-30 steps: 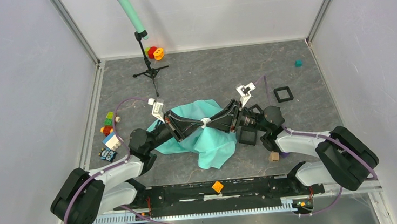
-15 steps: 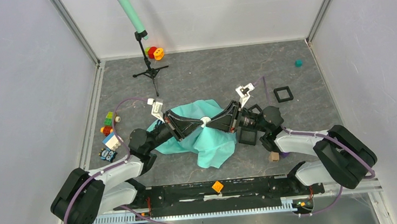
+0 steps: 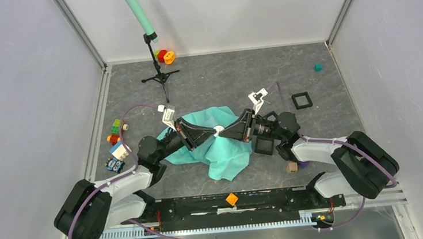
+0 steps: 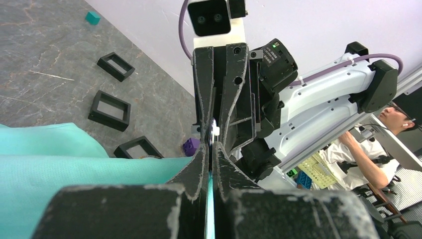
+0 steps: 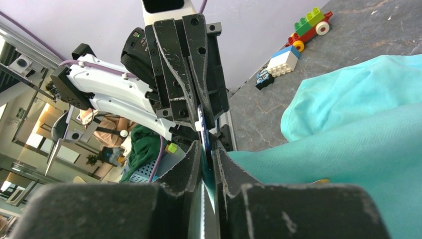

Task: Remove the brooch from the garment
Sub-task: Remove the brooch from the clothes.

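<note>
Here, left fingers (image 4: 196, 172) clench the soft turquoise garment (image 3: 227, 155); right fingers (image 5: 191, 164) flank the thin round brooch (image 3: 220, 130), grip unclear.

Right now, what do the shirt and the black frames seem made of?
The shirt looks like soft, matte knit or woven cloth: it drapes and folds. The frames look like rigid matte plastic, possibly printed: crisp edges, no shine.

The grey marbled table (image 3: 223, 78) carried a turquoise T-shirt (image 3: 227, 160) near its middle. Black square frames (image 3: 295, 101) lay to its right. A small teal block (image 3: 318, 67) sat at far right. A tripod (image 3: 157, 63) and red and orange rings (image 3: 165, 56) stood at the back. Toy bricks (image 3: 120, 150) lay left, and a wooden cube (image 3: 292, 168) in front.
</note>
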`<action>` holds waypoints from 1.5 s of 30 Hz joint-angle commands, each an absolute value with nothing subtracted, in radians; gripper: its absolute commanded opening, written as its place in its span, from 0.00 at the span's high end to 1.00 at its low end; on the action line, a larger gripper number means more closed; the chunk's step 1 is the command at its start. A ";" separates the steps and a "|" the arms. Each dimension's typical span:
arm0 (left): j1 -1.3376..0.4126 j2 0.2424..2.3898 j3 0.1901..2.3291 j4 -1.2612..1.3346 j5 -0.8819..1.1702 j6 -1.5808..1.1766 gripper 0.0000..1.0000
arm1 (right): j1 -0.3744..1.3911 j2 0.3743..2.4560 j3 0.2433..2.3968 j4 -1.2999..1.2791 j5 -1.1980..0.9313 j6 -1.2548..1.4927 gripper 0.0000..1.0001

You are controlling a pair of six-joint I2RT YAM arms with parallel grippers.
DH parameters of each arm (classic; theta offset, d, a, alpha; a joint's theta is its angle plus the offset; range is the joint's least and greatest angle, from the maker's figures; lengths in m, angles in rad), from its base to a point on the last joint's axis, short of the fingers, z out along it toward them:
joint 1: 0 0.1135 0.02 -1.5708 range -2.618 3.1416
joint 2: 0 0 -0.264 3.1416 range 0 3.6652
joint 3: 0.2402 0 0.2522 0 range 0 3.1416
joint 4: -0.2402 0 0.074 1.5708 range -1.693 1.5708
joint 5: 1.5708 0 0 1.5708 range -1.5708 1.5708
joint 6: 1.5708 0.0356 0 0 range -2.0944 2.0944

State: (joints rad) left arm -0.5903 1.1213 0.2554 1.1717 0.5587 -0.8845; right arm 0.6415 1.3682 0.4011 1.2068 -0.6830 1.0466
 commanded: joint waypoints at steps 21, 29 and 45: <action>-0.625 1.064 0.320 1.024 0.646 -0.686 0.98 | 0.646 1.403 0.541 0.863 -0.674 0.916 0.92; -0.625 1.054 0.247 1.216 0.612 -0.724 0.98 | 0.644 1.430 0.485 1.124 -0.659 1.067 0.92; -0.628 0.998 0.222 1.214 0.640 -0.666 0.98 | 0.644 1.457 0.509 1.096 -0.616 1.104 0.88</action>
State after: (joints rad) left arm -0.5846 1.0401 0.2211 1.1046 0.5285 -0.7044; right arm 0.6464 1.4254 0.4847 1.0683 -0.7345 1.0653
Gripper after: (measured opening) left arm 0.043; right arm 0.119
